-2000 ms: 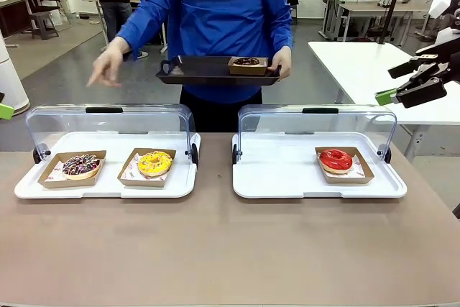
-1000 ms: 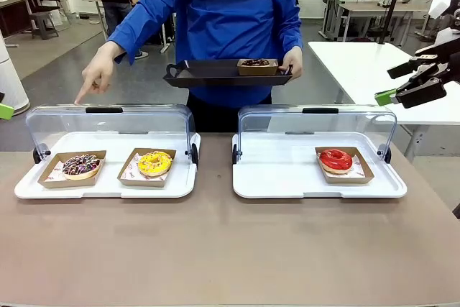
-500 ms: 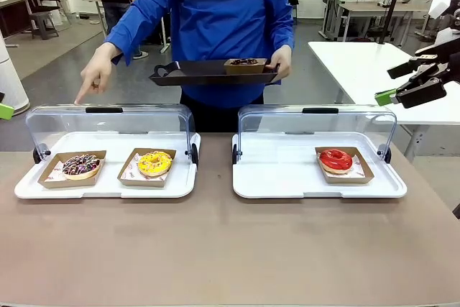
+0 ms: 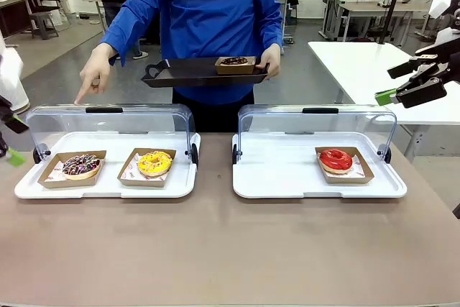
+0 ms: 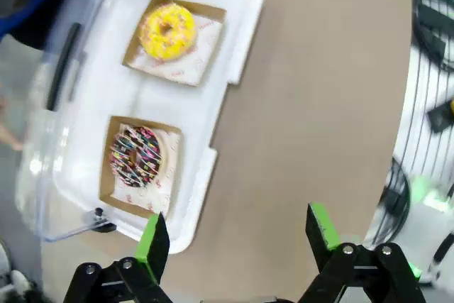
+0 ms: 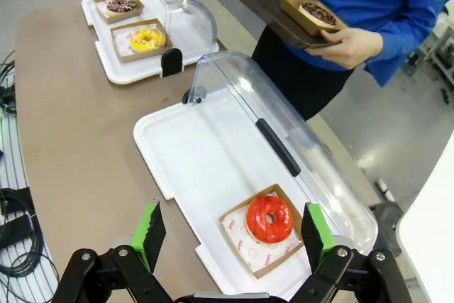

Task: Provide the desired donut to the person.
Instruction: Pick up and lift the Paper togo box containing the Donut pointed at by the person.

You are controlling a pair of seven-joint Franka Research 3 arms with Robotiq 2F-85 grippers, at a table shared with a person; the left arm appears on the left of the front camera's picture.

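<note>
The person's hand (image 4: pixel 93 77) pointed, seemingly choosing the sprinkled chocolate donut (image 4: pixel 81 165); left jaws and right jaws hung open. Left jaws next needed its carton (image 4: pixel 46 177).

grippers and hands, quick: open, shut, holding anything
Left gripper: open, empty.
Right gripper: open, empty.
Person's hand at the black tray: holding it.
Person's other hand: pointing at the left clear lid.

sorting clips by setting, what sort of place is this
Probably a robotics lab staged as a donut counter: a lidded display tray holds a boxed red donut, the person carries a black serving tray, and a white workbench stands behind.
</note>
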